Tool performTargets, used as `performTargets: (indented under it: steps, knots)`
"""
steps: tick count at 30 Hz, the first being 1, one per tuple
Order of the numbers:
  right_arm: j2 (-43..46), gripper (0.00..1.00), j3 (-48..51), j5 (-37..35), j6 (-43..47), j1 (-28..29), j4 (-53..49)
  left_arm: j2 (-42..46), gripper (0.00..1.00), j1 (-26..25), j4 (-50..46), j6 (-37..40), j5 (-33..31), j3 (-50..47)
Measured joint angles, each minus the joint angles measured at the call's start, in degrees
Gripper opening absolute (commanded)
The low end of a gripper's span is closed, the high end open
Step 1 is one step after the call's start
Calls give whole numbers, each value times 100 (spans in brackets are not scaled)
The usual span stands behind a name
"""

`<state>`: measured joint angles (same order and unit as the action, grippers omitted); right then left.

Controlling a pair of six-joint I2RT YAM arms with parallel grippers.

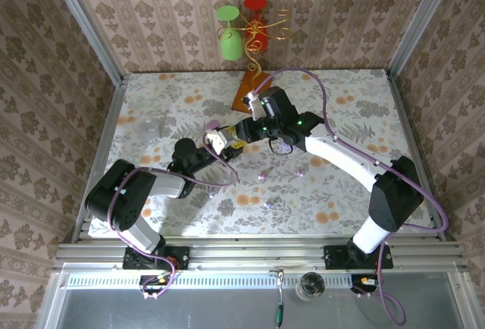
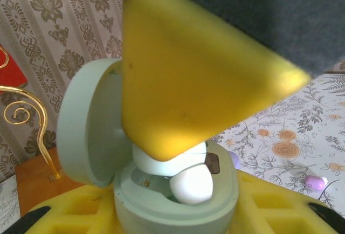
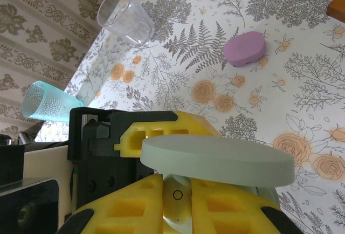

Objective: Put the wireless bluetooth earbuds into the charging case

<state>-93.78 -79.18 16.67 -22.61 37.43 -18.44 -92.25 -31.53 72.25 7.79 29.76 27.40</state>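
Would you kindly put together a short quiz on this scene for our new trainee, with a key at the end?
1. True or false: the mint case gripped in the left hand has its lid open.
2. Which colour is the closed case lying on the table? A purple, B orange, C black.
3. What does the right hand hold at the mint case?
Key: 1 true. 2 A. 3 a whitish earbud.
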Motion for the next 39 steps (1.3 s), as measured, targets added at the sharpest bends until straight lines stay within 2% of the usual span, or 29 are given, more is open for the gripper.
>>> performTargets:
  steps: [13,16,21,24,31,39]
  knots:
    - [-28,19,0,-66,-4,2,17,11,42,0,4,0,2,0]
    - [-48,23,7,-61,-11,2,26,15,42,0,2,0,0,0]
    - [-31,38,70,-37,-37,2,138,17,42,0,-20,-2,-9,0]
    - [107,41,251,-35,-52,11,256,17,42,0,-17,-2,-15,0]
    - [581,44,636,-37,-96,-22,461,105,43,0,-9,-52,-177,0]
    - [815,43,564,-31,-111,-125,619,120,43,0,9,-136,-216,-22]
